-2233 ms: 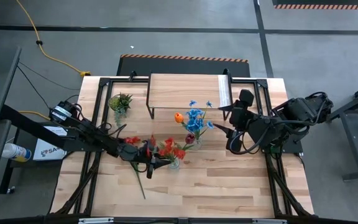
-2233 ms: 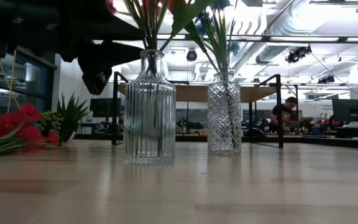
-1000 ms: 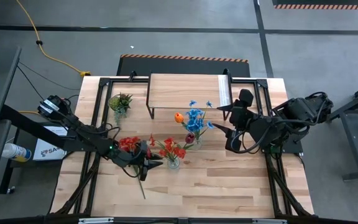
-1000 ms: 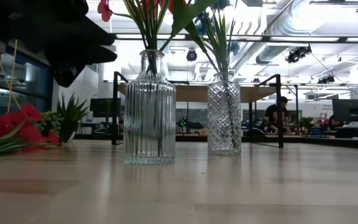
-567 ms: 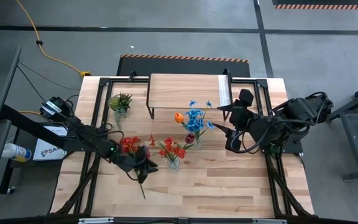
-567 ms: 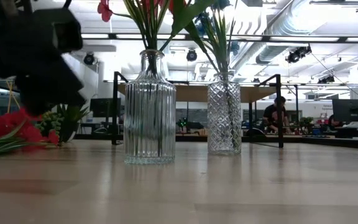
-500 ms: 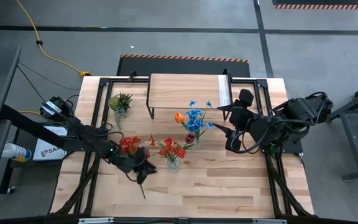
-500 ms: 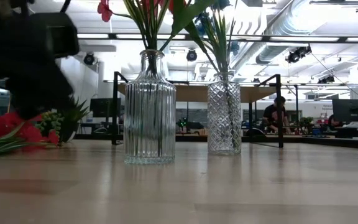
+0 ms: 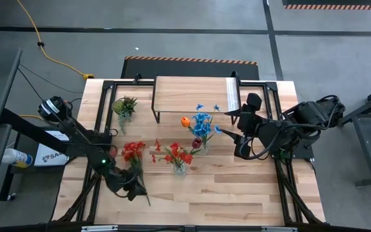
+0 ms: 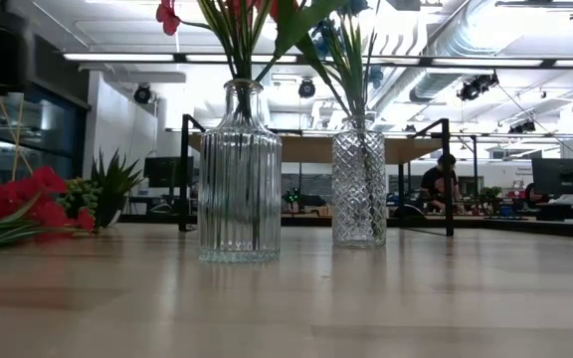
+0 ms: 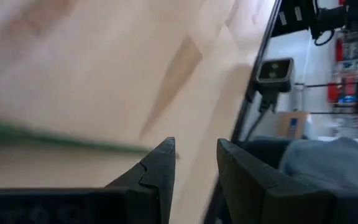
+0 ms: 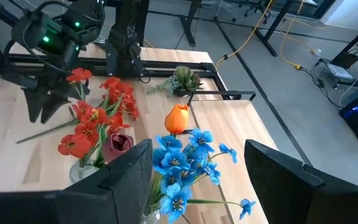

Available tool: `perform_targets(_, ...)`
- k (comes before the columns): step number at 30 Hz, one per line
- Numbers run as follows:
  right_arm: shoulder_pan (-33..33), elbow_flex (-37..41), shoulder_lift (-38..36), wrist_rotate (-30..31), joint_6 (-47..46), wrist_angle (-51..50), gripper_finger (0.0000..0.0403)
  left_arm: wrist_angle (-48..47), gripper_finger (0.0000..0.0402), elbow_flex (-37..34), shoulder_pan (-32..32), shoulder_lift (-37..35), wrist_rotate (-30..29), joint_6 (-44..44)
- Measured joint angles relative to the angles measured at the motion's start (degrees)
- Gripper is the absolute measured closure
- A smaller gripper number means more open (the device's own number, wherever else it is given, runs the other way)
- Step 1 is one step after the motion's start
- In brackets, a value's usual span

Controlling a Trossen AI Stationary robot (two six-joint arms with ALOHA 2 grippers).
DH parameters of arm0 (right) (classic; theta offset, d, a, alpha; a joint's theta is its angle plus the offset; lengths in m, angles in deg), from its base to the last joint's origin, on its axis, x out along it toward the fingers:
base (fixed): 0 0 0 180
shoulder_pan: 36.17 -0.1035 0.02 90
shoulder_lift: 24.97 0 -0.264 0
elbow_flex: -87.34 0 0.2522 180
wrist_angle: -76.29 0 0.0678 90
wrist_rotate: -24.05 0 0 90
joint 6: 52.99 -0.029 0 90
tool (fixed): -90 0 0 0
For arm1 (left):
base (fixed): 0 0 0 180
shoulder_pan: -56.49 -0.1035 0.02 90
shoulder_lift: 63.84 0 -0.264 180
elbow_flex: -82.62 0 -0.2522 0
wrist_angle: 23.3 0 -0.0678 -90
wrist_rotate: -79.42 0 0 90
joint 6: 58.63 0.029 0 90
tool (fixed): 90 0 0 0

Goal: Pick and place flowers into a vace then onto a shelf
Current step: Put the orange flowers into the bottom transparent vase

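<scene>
A red-bloomed bunch [image 9: 133,151] lies flat on the table, its green stem [image 9: 146,197] running toward the near edge; it also shows in the low view as red blooms [image 10: 18,202]. My left gripper [image 9: 134,191] hovers by that stem, open by a narrow gap [image 11: 196,155], with the blurred stem [image 11: 42,135] ahead of its fingers. A ribbed glass vase [image 10: 240,174] holds red flowers [image 9: 177,155]. A diamond-cut vase [image 10: 359,187] holds blue blooms [image 9: 203,122], an orange tulip [image 9: 185,121] and a maroon tulip [image 9: 198,142]. My right gripper [image 9: 228,124] waits part open [image 12: 197,177] right of the blue blooms.
The shelf [image 9: 195,95], a wooden plank on black legs, stands at the table's far edge behind both vases. A small green leafy tuft [image 9: 124,105] sits at the far left. Bare tabletop [image 9: 237,193] lies near the front and right. A person [image 10: 453,179] sits far off in the room.
My left gripper has drawn back from the ribbed vase, moving toward the table's near-left corner along the lying bunch's stem and turning as it went. In the low view it has swept out of the picture to the left. The vases and flowers stay put.
</scene>
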Motion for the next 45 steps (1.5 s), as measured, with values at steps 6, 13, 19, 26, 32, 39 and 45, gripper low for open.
perform_targets(6, 0.0, 0.0, 0.0, -0.1, 0.0, 0.0, 0.0158, -1.6, 0.0250, 0.0, 3.7, -1.1, -0.1, -15.2)
perform_targets(13, 0.0, 0.0, 0.0, -0.1, 2.4, 0.0, 0.0158, -5.5, 0.0250, 0.0, 4.5, -1.1, 1.3, -32.7)
perform_targets(19, 0.0, 0.0, 0.0, -1.4, 2.6, 0.0, 0.0158, -19.6, 0.0250, 5.4, 4.5, -1.3, -4.2, -38.5)
perform_targets(26, 0.0, 0.0, 0.0, -1.6, 3.4, -0.4, 0.0158, -53.5, 0.0250, 21.1, 4.5, -2.1, -5.8, -43.6)
perform_targets(32, 0.0, 0.0, 0.0, -1.6, 3.5, -0.4, 0.0158, -67.6, 0.0250, 30.8, 1.1, -1.2, -7.2, -43.8)
perform_targets(39, 0.0, 0.0, 0.0, -1.9, 3.4, -0.3, 0.0158, -68.0, 0.0250, 32.3, -4.6, 1.4, -2.9, -40.4)
perform_targets(45, 0.0, 0.0, 0.0, -2.6, 3.5, -0.4, 0.0158, -67.9, 0.0250, 32.3, -5.7, 6.4, 2.4, -42.2)
